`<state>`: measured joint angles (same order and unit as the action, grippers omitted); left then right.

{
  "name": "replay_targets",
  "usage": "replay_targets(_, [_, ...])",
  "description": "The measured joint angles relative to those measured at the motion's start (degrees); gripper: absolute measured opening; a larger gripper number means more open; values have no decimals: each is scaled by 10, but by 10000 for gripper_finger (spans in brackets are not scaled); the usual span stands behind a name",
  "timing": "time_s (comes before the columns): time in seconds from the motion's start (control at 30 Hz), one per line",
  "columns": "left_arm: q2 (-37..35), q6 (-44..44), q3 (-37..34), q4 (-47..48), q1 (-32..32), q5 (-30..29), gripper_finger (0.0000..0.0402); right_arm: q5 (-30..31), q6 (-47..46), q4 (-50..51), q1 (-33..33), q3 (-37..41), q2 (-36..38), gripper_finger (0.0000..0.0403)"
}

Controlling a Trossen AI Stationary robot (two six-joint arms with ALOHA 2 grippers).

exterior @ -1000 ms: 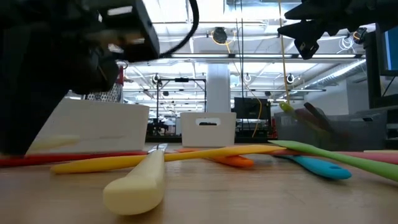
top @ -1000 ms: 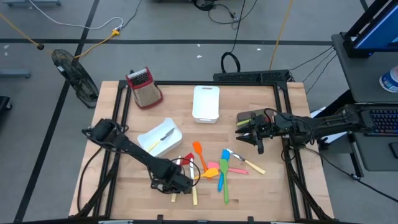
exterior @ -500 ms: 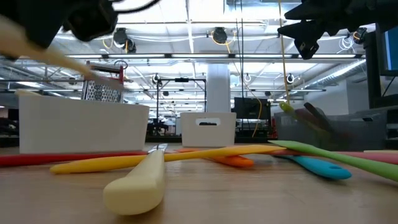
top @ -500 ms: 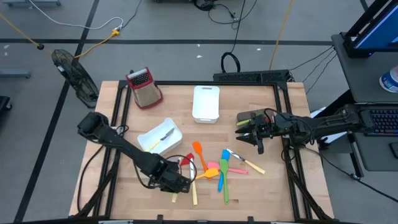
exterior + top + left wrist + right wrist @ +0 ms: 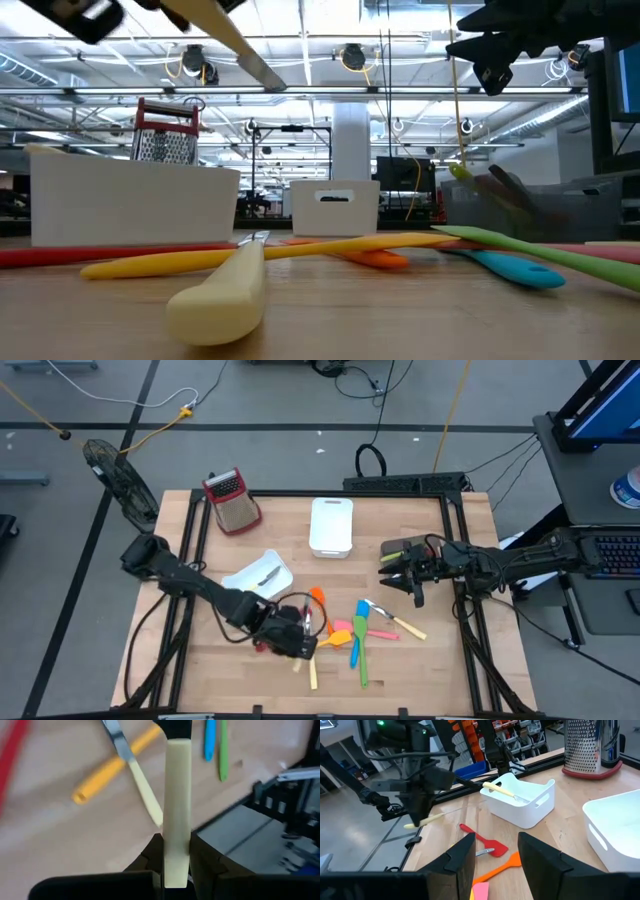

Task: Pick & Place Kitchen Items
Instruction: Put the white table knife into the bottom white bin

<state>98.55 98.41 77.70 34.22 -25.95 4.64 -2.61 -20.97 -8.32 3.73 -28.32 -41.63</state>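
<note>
Readable text: none is showing in any view.
Labels, brands, numbers, signs: nothing legible is appearing on any object.

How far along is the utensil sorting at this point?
Done: one cream-handled knife lies in the white bin by the left arm. In hand: the left gripper is shut on a cream utensil, lifted off the table. Left: the coloured utensils scattered on the wood. The right gripper waits open at the right.

Utensils (image 5: 350, 632) crowd the surface (image 5: 440, 670) centre; bare wood toward five o'clock seems passable; grater (image 5: 232, 501) blocks eleven o'clock.
</note>
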Motion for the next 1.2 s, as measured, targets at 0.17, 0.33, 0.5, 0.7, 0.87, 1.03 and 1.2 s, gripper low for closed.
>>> replay_targets(0.17, [0,-74,47,109,34,14,46,0,-8,0,0,0,0,141])
replay_targets(0.33, [0,-138,106,286,67,36,46,-1,-8,0,0,0,0,141])
replay_targets(0.5, [0,-190,156,463,94,56,46,-1,-8,0,0,0,0,141])
replay_targets(0.7, [-4,-260,160,559,125,94,46,-2,-7,0,0,0,0,141])
replay_targets(0.87, [-4,-304,138,562,136,139,46,-2,-7,4,0,0,0,141])
replay_targets(1.03, [-4,-303,94,558,139,186,46,-2,-7,13,0,0,0,141])
replay_targets(1.2, [-4,-303,57,557,138,216,46,-2,-6,15,0,0,0,141])
